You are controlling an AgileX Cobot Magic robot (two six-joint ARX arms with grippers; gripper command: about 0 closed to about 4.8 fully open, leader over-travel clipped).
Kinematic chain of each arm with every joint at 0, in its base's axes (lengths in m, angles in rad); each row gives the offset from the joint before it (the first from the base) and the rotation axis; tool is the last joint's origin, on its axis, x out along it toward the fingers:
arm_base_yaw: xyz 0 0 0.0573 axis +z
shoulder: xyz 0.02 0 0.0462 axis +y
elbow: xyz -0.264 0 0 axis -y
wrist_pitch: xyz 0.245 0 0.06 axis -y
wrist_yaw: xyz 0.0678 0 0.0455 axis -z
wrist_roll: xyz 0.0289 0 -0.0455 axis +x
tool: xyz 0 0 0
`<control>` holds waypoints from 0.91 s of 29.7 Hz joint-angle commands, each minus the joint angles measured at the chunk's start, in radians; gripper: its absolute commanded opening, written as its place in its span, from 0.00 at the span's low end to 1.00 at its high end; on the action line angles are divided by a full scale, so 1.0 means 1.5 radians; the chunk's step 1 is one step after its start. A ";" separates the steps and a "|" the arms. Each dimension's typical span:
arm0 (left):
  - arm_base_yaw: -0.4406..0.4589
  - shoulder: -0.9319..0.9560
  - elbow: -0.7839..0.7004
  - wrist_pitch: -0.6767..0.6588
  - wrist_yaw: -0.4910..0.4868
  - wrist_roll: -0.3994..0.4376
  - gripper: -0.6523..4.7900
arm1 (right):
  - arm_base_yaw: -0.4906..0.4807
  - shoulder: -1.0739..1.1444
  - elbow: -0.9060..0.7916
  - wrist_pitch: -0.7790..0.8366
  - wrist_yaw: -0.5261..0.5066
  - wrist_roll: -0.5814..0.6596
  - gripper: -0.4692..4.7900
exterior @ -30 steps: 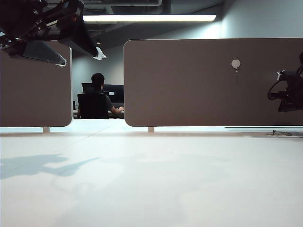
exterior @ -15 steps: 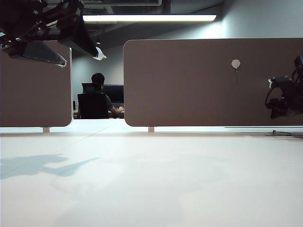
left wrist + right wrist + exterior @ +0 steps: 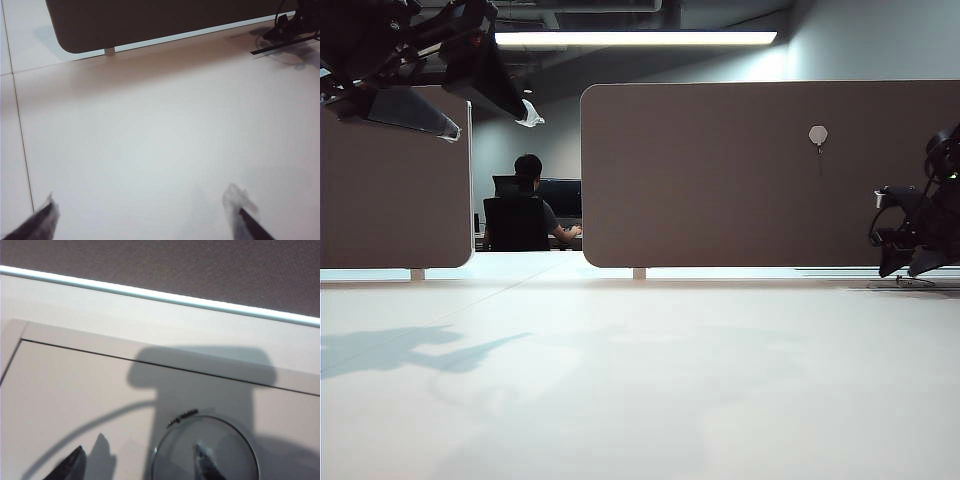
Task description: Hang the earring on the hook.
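The right gripper [image 3: 908,268] has descended from mid-height in front of the brown panel [image 3: 740,190] to just above the table [image 3: 640,380], close to its far right edge. It has also shifted slightly inward from the right frame edge of the exterior view and now tilts downward. Its jaws have parted from their closed position.

earring [image 3: 205,450]: thin silver hoop, flat on table (partly cropped) | hook [image 3: 818,135]: grey hexagon, on brown panel, bare
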 commanded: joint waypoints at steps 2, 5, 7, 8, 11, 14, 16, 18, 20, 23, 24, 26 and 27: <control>0.000 -0.001 0.004 0.008 -0.002 0.003 1.00 | 0.009 0.007 0.003 0.025 0.030 0.005 0.61; 0.000 -0.001 0.004 0.008 -0.002 0.003 1.00 | 0.013 0.014 0.003 0.027 0.046 0.010 0.61; 0.000 -0.001 0.004 0.008 -0.002 0.003 1.00 | 0.015 0.022 0.003 0.027 0.057 0.019 0.61; 0.000 -0.001 0.004 0.008 -0.002 0.003 1.00 | 0.017 0.023 0.003 0.024 0.058 0.020 0.61; 0.000 -0.001 0.004 0.008 -0.002 0.003 1.00 | 0.017 0.030 0.003 0.020 0.061 0.021 0.61; 0.000 -0.001 0.004 0.008 -0.002 0.003 1.00 | 0.017 0.030 0.003 0.010 0.077 0.026 0.61; 0.000 -0.001 0.004 0.008 -0.002 0.003 1.00 | 0.016 0.030 0.003 0.005 0.079 0.029 0.61; 0.000 -0.001 0.004 0.008 -0.002 0.003 1.00 | 0.013 0.029 0.003 0.000 0.075 0.034 0.61; 0.000 -0.001 0.004 0.008 -0.002 0.003 1.00 | 0.012 0.027 0.005 -0.006 0.068 0.034 0.61; 0.000 -0.001 0.004 0.008 -0.002 0.003 1.00 | 0.012 0.025 0.008 -0.008 0.040 0.036 0.61; 0.000 -0.001 0.004 0.008 -0.002 0.003 1.00 | 0.012 0.023 0.008 -0.008 0.030 0.036 0.61; 0.000 -0.001 0.004 0.008 -0.002 0.003 1.00 | 0.012 0.020 0.008 -0.005 0.014 0.036 0.61; 0.000 -0.001 0.004 0.008 -0.002 0.003 1.00 | 0.012 0.019 0.008 -0.004 0.013 0.038 0.61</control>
